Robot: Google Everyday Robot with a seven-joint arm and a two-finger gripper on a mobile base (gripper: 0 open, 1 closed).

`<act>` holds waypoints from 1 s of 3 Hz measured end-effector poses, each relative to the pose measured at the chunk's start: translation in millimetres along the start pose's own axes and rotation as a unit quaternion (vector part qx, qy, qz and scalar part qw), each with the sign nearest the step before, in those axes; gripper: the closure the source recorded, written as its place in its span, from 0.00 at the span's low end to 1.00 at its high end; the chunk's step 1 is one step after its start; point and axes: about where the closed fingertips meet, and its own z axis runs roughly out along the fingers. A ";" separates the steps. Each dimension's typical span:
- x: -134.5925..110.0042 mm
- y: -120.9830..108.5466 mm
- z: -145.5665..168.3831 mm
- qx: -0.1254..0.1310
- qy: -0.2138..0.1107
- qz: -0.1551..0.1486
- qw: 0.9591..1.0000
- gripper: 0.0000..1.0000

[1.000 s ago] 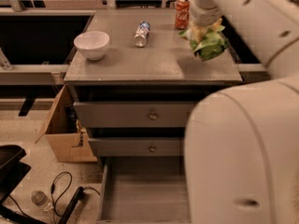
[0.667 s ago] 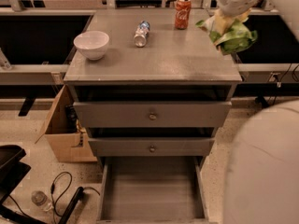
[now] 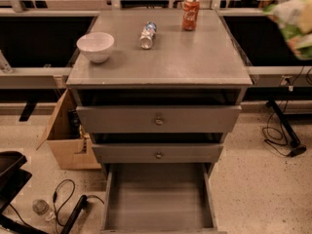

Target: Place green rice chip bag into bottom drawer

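Gripper of mine does not show in the frame, but it grips the green rice chip bag. The green rice chip bag (image 3: 292, 26) is in the air at the upper right of the frame (partly cut by the right edge), beyond the right side of the cabinet top (image 3: 195, 62). The bottom drawer (image 3: 158, 199) stands pulled open at the lower middle, well apart from the bag. On the cabinet top are a white bowl (image 3: 96, 46) at left, a small can (image 3: 147, 35) lying down, and a red soda can (image 3: 190, 13) upright at the back.
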 end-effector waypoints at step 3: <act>242.8 -16.4 85.7 -0.112 0.001 0.067 0.991 1.00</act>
